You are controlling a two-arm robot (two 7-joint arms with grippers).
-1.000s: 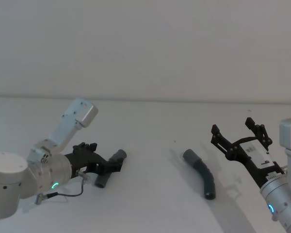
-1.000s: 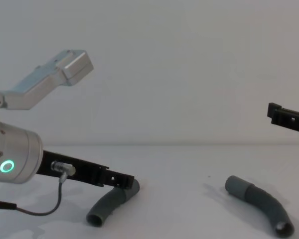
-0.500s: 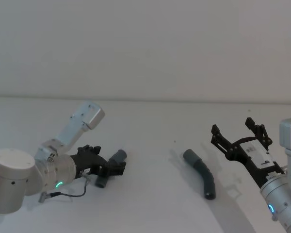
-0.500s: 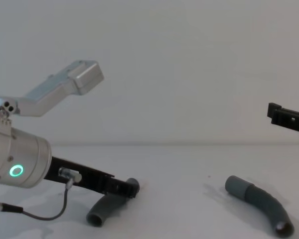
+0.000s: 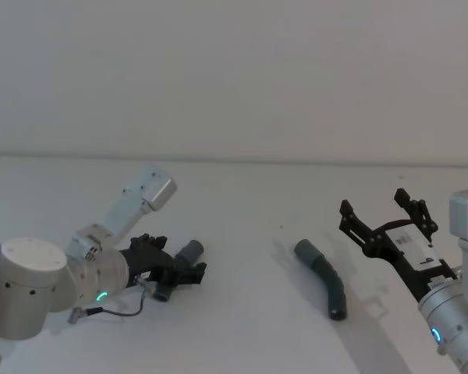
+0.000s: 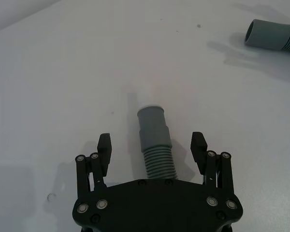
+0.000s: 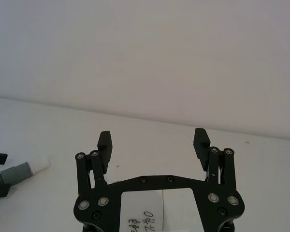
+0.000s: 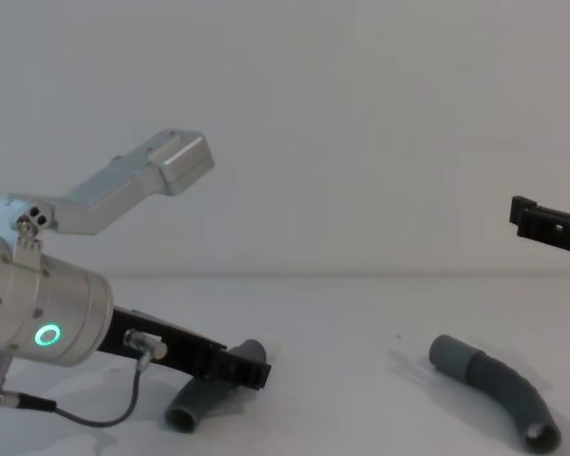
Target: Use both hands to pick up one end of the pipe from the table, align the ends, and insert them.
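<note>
Pipe piece (image 6: 154,145) toward the table's (image 5: 242,312) left edge is now straddled by the lowered, open left gripper (image 6: 152,141), so closing is due; right gripper (image 7: 153,137) parked open.

Black plastic two-finger left gripper (image 5: 189,274) low over the table (image 5: 242,327) near its left edge, fingers spread wide, silver cylindrical wrist (image 5: 93,274) angled downward, matching black right gripper (image 5: 374,202) raised near the right edge, fingers wide apart

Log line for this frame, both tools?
left tool: open, straddling left pipe | right tool: open, above table | right pipe: lying on table
</note>
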